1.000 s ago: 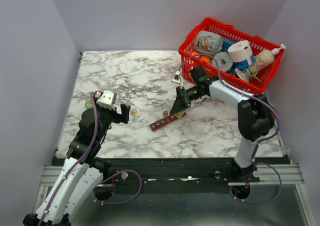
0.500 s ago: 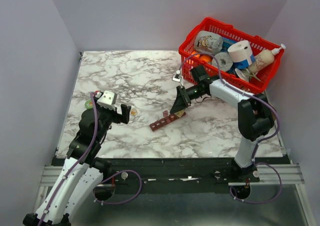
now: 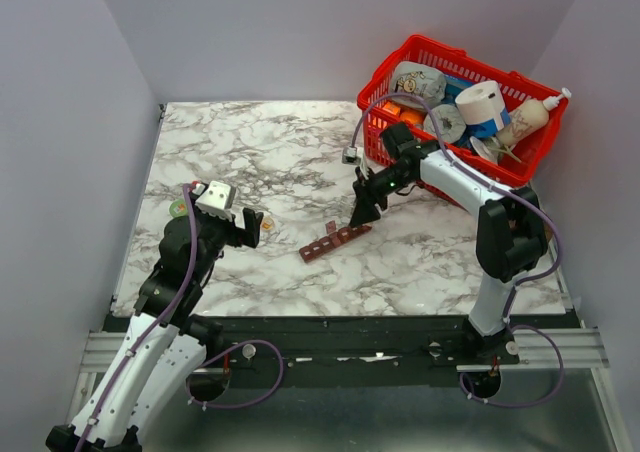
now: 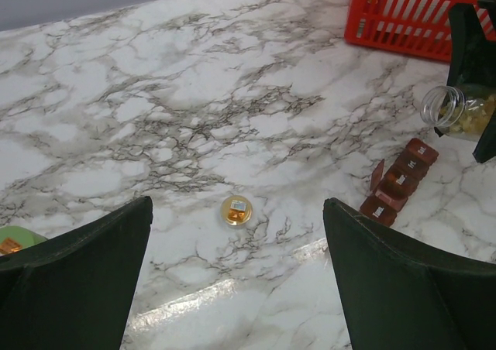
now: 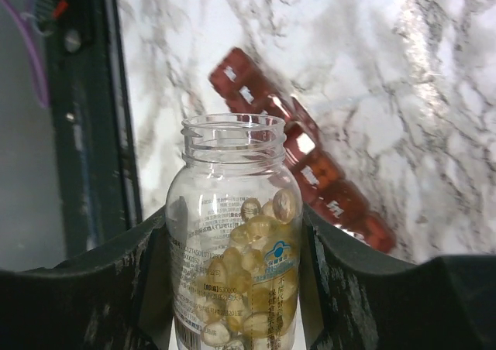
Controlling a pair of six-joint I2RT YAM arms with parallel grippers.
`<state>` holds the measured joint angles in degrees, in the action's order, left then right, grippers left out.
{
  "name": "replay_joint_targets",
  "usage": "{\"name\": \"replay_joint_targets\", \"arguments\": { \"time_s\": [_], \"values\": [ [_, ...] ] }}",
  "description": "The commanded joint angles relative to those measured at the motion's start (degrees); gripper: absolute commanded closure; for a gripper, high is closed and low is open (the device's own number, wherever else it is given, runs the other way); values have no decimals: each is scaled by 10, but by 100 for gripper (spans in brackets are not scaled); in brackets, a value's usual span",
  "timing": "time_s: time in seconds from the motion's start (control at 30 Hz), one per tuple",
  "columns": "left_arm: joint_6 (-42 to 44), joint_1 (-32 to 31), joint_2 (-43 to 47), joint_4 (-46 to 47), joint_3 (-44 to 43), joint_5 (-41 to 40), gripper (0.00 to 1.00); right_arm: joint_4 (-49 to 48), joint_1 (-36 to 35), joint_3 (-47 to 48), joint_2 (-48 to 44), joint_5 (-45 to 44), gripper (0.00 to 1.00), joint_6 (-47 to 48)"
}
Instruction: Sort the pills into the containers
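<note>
My right gripper [image 3: 365,209] is shut on an uncapped clear bottle [image 5: 232,241] and holds it above the marble beside the containers. Yellowish-tan pills [image 5: 260,234] fill the bottle's lower half. The containers [image 3: 335,240] are a dark red-brown strip of small square compartments, also visible past the bottle's mouth as the strip [image 5: 314,168]. One lid flap [image 4: 377,176] stands up. My left gripper [image 3: 250,228] hangs wide open over the left of the table, holding nothing. In the left wrist view the bottle [image 4: 457,114] hangs just right of the strip [image 4: 399,181].
A small round yellow disc [image 4: 236,210] with an orange bit lies on the marble ahead of my left fingers. A green disc [image 4: 12,241] lies at far left. A red mesh basket [image 3: 452,159] full of items stands at back right, behind my right arm.
My right gripper has drawn back a little from the strip with the bottle, towards the basket. The left arm and the strip have not moved.
</note>
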<state>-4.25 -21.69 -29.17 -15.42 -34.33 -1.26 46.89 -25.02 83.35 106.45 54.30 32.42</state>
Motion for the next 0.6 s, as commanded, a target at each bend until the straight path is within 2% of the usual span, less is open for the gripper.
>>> {"name": "replay_joint_targets", "arguments": {
  "time_s": [0.0,0.27,0.57],
  "values": [
    [9,4,-2,18,4,25,1,22,2,11,-11,-69,90,120],
    [9,3,-3,20,5,27,1,4,-2,-31,-15,-105,90,172],
    [10,3,-6,21,5,32,1,-14,-16,-74,-19,-132,90,176]
  ]
}}
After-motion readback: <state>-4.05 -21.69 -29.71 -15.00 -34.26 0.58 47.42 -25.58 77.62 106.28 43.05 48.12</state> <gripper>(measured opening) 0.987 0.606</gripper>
